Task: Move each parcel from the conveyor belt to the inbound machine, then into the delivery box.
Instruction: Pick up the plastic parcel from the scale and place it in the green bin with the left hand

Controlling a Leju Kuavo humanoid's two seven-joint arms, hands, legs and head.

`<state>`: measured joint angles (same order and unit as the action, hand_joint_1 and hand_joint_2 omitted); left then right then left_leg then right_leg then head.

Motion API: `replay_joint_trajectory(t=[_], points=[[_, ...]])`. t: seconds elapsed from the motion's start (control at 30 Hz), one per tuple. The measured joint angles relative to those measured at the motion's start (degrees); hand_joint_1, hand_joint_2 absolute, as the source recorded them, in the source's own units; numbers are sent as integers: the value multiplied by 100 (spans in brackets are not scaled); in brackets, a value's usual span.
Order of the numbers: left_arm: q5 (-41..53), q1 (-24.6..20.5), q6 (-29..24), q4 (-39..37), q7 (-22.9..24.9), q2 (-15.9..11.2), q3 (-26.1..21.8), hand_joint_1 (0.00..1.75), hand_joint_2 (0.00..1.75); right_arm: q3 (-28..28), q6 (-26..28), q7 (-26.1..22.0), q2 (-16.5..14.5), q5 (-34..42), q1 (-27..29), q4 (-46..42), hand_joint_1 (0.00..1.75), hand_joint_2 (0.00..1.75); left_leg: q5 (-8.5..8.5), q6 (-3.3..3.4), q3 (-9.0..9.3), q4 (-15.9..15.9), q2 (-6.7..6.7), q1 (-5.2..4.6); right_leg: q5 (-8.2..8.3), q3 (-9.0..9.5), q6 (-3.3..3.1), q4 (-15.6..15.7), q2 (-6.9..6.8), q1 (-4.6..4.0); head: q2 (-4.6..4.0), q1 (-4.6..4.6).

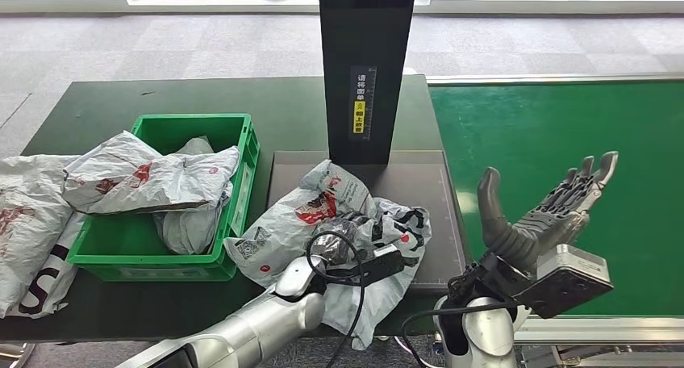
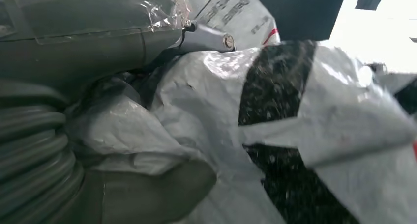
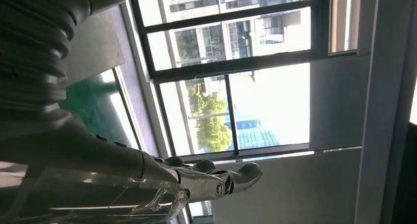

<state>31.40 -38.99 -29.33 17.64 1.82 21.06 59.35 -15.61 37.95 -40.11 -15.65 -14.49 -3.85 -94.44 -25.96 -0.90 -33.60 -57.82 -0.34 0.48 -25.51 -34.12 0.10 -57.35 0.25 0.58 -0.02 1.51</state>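
Above belt edge, splayed right robot hand [image 1: 542, 207]

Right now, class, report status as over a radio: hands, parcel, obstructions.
Left hand grips parcel on inbound machine. Right hand open, raised over conveyor belt. Delivery box already holds parcels.

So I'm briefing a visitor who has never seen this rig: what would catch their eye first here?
Likely the crumpled white parcel on the grey scan pad below the black inbound machine, with the left hand on it. Next, the right hand, raised open and empty over the green belt. Then the green box on the left, with parcels spilling past it.
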Motion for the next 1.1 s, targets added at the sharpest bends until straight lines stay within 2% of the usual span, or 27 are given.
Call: replay_joint_trajectory(t=[0.23, 0.43, 0.53, 0.6, 0.67, 0.73, 0.8, 0.93, 1.1], points=[[410, -112, -114, -145, 397, 5, 374, 175, 175, -27, -21, 7, 3, -120, -7, 12, 0, 175, 4, -1, 5, 0, 0, 0, 1, 4, 0, -2, 0, 0, 0, 0], [1003, -154, -786, -292, 919, 10, 631, 175, 175, -103, 105, 7, 13, -154, -7, 34, 0, 175, 6, -5, 5, 0, 1, 0, 2, 1, -1, -4, 0, -1, 0, 0], [1104, -166, -928, -351, 980, 10, 676, 175, 175, -114, 120, 7, 14, -157, -7, 46, 0, 175, 7, -5, 3, 0, -1, 0, 1, 0, -1, -5, 0, -1, 0, 0], [1538, -156, -976, -285, 1124, -2, 654, 175, 175, -119, 145, 7, 15, -157, -6, 56, 0, 175, 7, -5, 2, 0, -1, 0, 1, -1, -1, -5, 0, 0, 0, 0], [2765, -104, -1019, 28, 1259, -53, 380, 175, 175, -115, 178, 7, 15, -157, -3, 62, 0, 175, 7, -5, -1, 0, -5, 0, 1, -3, -1, -5, -2, 1, 0, 0], [4391, -25, -1039, 548, 1264, -109, -243, 175, 175, -100, 194, 7, 15, -148, -1, 63, 0, 175, 7, -4, -3, 0, -7, 0, 1, -4, -1, -6, -4, 1, 0, 0], [5450, 12, -1058, 1105, 1300, -152, -919, 175, 175, -76, 199, 7, 15, -124, 2, 63, 0, 175, 6, -4, -5, 0, 0, -1, 2, -7, -1, -6, 1, 2, 0, 0], [5792, -17, -1080, 1883, 1487, -270, -1678, 175, 175, -38, 199, 7, 15, -95, 11, 63, 0, 175, 6, -5, -3, 0, 4, -1, 2, -8, -1, -6, 3, 1, 0, 0], [5802, -57, -1080, 2770, 2311, -588, -1811, 175, 175, -15, 199, 7, 15, -49, 12, 78, 0, 175, 13, -11, -7, 0, -2, 0, 5, -14, -6, -16, -2, -4, 0, 0]])
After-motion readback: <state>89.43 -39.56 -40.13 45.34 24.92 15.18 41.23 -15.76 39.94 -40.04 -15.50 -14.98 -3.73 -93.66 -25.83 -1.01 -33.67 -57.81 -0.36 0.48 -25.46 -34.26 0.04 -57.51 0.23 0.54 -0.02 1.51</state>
